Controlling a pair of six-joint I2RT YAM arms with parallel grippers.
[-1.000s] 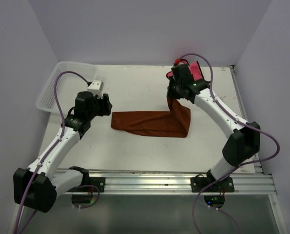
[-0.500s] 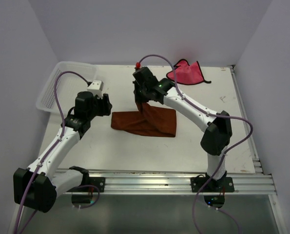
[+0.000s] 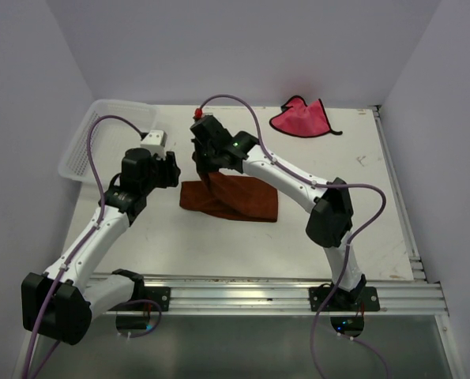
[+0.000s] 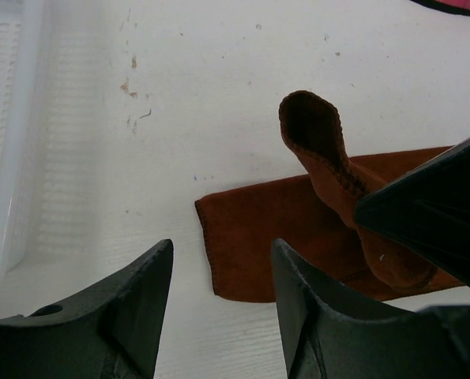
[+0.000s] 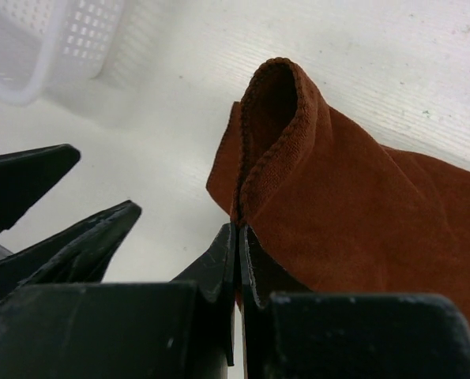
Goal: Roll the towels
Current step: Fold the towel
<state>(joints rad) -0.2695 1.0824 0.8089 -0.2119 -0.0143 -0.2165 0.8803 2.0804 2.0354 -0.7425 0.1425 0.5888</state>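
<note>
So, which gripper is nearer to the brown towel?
Right. The right gripper is shut on a raised fold of the brown towel; the left gripper is open beside the towel's left end, holding nothing.

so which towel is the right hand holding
The brown towel: the right hand is shut on its folded edge, which is lifted above the rest. The pink towel lies flat at the far side, with neither hand near it.
</note>
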